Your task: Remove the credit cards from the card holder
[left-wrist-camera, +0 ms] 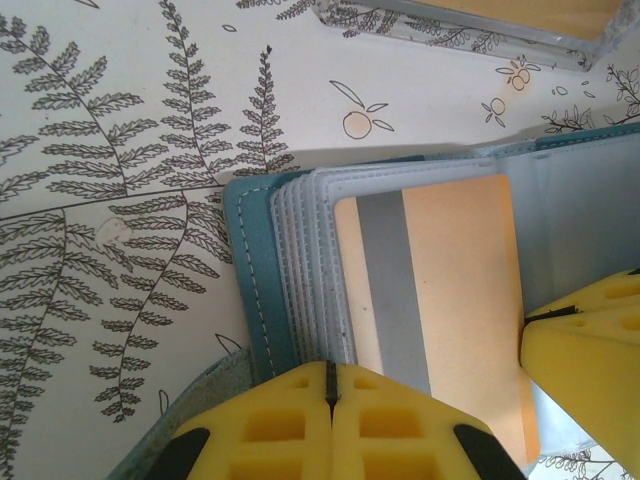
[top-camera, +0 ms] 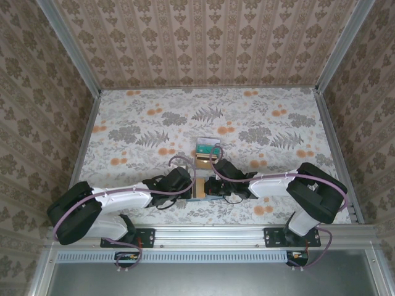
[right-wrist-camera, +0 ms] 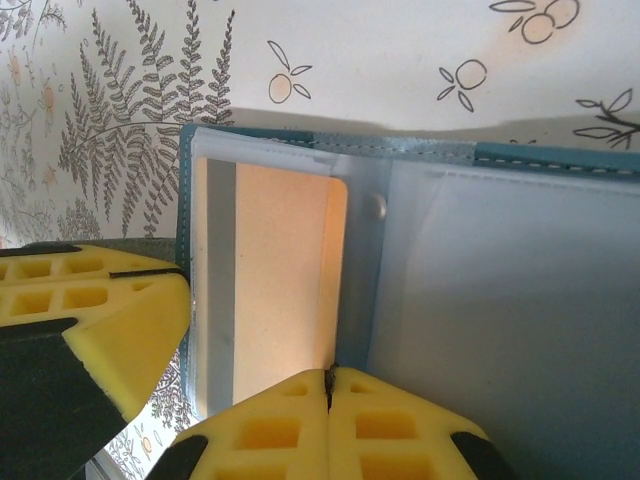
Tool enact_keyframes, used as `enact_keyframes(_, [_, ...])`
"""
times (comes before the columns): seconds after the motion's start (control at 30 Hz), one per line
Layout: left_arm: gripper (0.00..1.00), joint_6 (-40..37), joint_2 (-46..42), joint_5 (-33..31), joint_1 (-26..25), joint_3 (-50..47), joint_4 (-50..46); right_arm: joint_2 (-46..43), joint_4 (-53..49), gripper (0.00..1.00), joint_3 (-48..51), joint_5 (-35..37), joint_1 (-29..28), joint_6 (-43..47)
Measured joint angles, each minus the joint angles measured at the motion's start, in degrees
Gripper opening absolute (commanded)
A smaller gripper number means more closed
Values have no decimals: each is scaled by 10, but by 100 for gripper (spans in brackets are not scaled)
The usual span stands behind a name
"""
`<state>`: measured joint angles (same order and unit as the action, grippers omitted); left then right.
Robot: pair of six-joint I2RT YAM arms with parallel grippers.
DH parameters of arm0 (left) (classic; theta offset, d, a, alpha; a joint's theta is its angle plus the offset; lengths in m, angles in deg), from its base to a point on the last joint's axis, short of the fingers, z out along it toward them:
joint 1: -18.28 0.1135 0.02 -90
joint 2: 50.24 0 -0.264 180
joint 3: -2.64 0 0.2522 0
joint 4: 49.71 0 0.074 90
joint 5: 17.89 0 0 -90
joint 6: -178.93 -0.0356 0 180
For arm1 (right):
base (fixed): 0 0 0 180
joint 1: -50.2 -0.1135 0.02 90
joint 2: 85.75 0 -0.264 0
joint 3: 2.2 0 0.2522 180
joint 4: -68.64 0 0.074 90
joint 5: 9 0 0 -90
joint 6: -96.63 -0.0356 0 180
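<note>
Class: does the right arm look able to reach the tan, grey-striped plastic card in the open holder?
Probably yes: the right gripper is shut at the edge of the tan grey-striped card, and the teal card holder lies open.

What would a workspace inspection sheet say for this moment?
Surface: floral tablecloth, flat.
Job's things: card holder open, tan striped card in a sleeve; teal-green card and tan card lie outside, farther back.
Clutter: nothing seen.
End effectors: left end effector shut at the holder's left edge, right end effector shut at the striped card's edge.
Cables: purple cables along the arms.
Surroundings: patterned walls, aluminium rail.
</note>
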<state>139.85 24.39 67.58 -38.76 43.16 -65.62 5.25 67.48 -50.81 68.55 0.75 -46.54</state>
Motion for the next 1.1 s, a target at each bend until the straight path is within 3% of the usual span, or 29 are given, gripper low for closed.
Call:
enact_keyframes(0.6, [0,0,0,0,0,0,0,-37,-14,0,28,4,24,0])
enact_keyframes(0.67, [0,0,0,0,0,0,0,-37,-14,12,31,4,26,0])
enact_keyframes(0.77, [0,0,0,0,0,0,0,-37,-10,20,33,2,27,2])
enact_keyframes(1.1, [0,0,0,0,0,0,0,-25,17,25,33,-5,27,2])
